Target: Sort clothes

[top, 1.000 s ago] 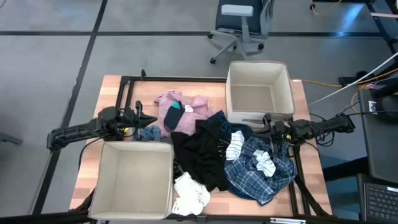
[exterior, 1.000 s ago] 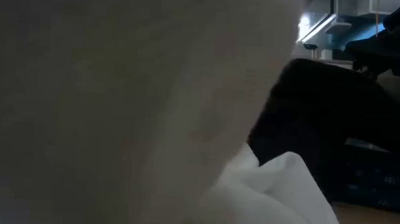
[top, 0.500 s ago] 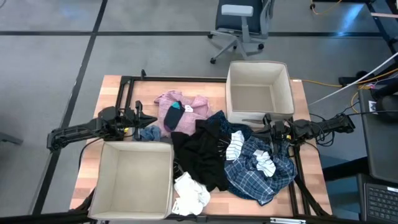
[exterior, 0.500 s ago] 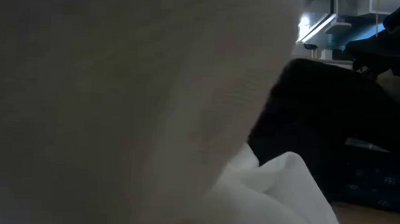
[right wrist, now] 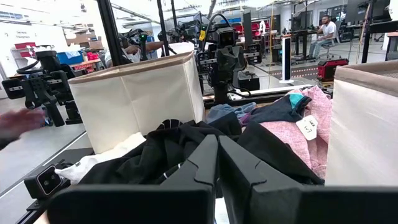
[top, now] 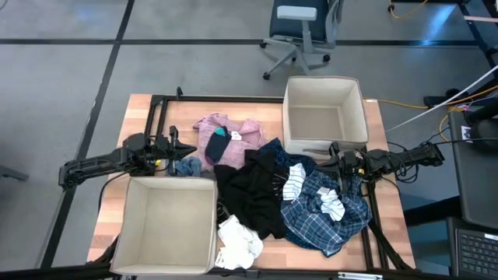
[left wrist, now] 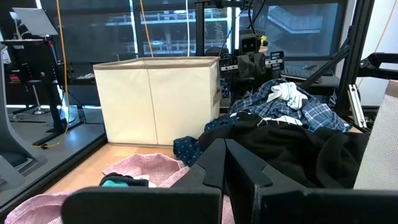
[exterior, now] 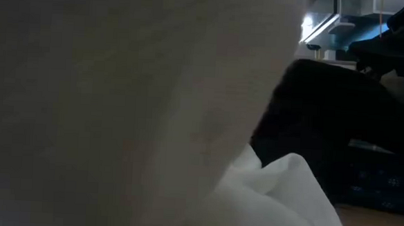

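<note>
The clothes lie in a heap in the middle of the table: a pink patterned top [top: 229, 141] with a teal sock [top: 219, 133] on it, black pieces [top: 253, 193], a striped sock [top: 295, 182], a blue-white plaid shirt [top: 327, 214] and white cloth [top: 238, 241]. A small denim item [top: 187, 166] lies at the heap's left. My left gripper [top: 174, 148] is shut and empty beside the denim item and the pink top [left wrist: 143, 169]. My right gripper [top: 337, 165] is shut and empty at the plaid shirt's far right edge, facing the black pieces [right wrist: 168, 155].
One beige bin [top: 167, 225] stands at the near left and a second [top: 324, 113] at the far right. In the low view the near bin's wall [exterior: 120, 88] fills most of the picture, with white cloth [exterior: 280, 200] beside it. A person's hand [right wrist: 18, 121] shows beyond the table.
</note>
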Motion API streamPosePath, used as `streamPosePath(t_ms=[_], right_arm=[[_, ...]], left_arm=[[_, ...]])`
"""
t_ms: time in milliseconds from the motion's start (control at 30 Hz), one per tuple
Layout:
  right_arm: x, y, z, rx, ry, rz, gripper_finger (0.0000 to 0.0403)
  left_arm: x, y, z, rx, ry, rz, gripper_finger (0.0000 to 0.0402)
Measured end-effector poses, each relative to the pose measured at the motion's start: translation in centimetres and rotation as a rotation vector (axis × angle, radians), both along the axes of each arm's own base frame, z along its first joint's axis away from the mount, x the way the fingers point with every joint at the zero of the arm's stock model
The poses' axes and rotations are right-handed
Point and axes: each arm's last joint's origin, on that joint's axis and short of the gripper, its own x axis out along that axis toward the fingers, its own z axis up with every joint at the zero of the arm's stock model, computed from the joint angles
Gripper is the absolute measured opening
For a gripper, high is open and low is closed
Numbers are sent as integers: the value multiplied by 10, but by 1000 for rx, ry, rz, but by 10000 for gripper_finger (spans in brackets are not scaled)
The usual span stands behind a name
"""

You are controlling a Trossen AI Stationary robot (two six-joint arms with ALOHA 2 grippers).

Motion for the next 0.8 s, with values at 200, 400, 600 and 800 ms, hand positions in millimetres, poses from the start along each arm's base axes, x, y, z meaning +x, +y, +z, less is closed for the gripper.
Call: streamPosePath(t_ms=[200, 400, 600, 800], right_arm=[[0, 0, 0, 0, 0, 0, 19], [0, 0, 0, 0, 0, 0, 19], [0, 0, 0, 0, -1, 0, 19], [0, 0, 0, 1, -4, -3, 19]], left_arm=[[0, 0, 0, 6, 0, 0, 1], [0, 0, 1, 97, 9, 4, 1], [0, 0, 1, 48, -5, 2, 1], [0, 0, 2, -97, -32, -4, 1]])
